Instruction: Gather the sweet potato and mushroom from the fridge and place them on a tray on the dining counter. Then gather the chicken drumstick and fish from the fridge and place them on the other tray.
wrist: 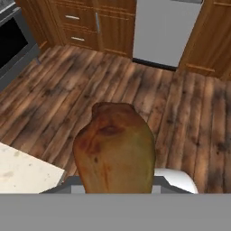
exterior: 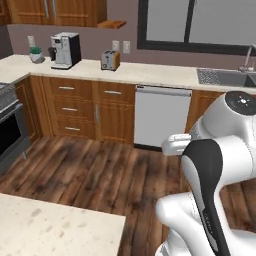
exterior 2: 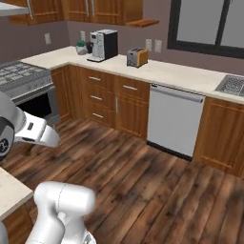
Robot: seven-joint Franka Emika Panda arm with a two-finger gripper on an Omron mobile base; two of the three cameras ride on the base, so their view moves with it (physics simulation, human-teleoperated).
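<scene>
Brown, mottled and knobbly, the sweet potato (wrist: pixel 115 149) sits right in front of the hand camera, and the gripper looks clamped on it, though the fingertips themselves are hidden behind its bulk, so the grip is read from how it hangs there over open floor. Its long axis runs straight out along the gripper's reach, fat end near the hand, narrower end pointing away toward the wood floor (wrist: pixel 180 108) and the white dishwasher (wrist: pixel 164 29) beyond.

Below and to the hand's left, a pale cream corner of the dining counter (wrist: pixel 22 169) edges in; the same stone-look top shows low in the left base view (exterior: pixel 55 227). That is the relation that counts: the counter lies off to the left of the held vegetable and beneath it, not ahead.

No tray is visible from here, so the carry seems mid-way. The coming move probably needs a swing leftward over that cream top before any lowering, keeping the potato's far end clear of the counter edge.
</scene>
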